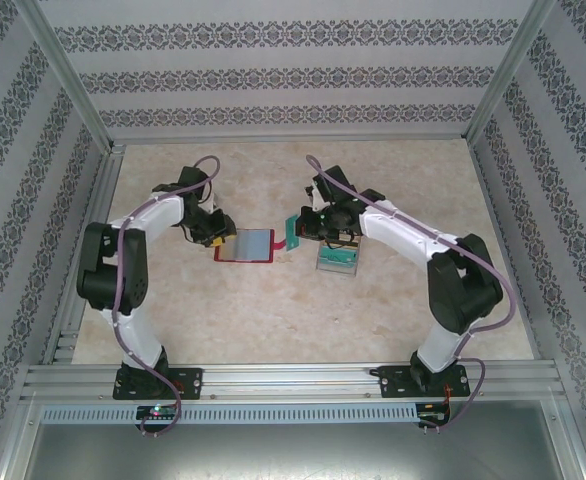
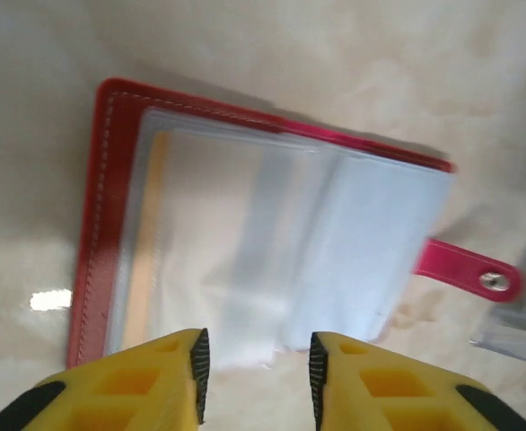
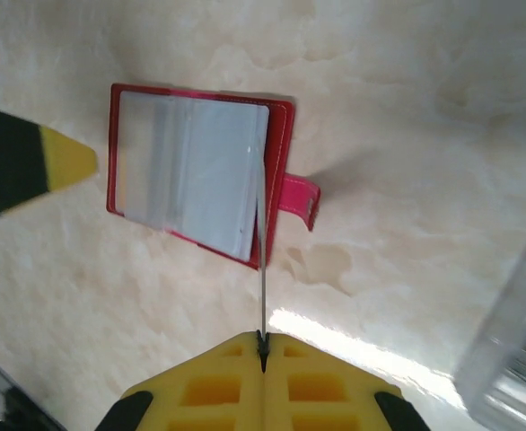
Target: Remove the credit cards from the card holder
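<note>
Top external: table (image 1: 393, 310) is offering open room right of centre. Clear tray (image 1: 338, 262) is sitting just beside the right gripper (image 3: 263, 346), which is pinching a teal credit card (image 1: 293, 235) edge-on; card should be rising clear of the open card holder (image 1: 245, 244) and its tab (image 3: 301, 199) before swinging. Left gripper (image 2: 256, 364) is hovering, jaws narrowly parted, over the holder's near edge.

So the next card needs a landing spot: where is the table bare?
Bare: the table strip between the card holder and the arm bases, and the far stretch by the back wall. Crowded: the centre, from holder to clear box.
</note>
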Available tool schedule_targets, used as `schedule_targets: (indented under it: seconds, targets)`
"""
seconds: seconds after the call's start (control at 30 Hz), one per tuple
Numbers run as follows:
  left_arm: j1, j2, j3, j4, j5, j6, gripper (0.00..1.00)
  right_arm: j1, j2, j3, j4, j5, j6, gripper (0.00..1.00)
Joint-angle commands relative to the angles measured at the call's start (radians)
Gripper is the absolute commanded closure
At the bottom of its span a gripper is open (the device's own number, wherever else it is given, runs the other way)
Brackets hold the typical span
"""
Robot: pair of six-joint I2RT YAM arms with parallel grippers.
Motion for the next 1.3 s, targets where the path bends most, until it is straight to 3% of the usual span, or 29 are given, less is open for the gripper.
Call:
schedule_targets:
  seconds: [0.0,0.13,0.2,0.33,0.53,0.77,1.27]
  targets:
    - [0.012,-0.081,0.029,-0.017,0.043,-0.012,0.5,-0.005,-0.07,0.065,-0.223,0.101,-0.203,1.0]
    - [0.011,-0.143,0.014,0.016,0.09,-0.044,0.32,0.009,-0.119,0.11,-0.354,0.201,-0.396,1.0]
    - [0.012,-0.175,0.005,0.032,0.103,-0.06,0.26,0.029,-0.147,0.109,-0.394,0.236,-0.527,1.0]
    - [0.012,-0.225,-0.016,0.064,0.125,-0.081,0.23,0.078,-0.204,0.06,-0.413,0.321,-0.782,1.0]
    - [0.011,-0.276,-0.062,0.106,0.131,-0.103,0.0,0.126,-0.215,-0.006,-0.417,0.474,-1.114,1.0]
    - [0.012,-0.297,-0.088,0.109,0.134,-0.104,0.0,0.119,-0.161,-0.059,-0.361,0.576,-1.308,1.0]
    - [0.011,-0.285,-0.091,0.106,0.134,-0.095,0.0,0.073,-0.097,-0.144,-0.254,0.543,-1.339,1.0]
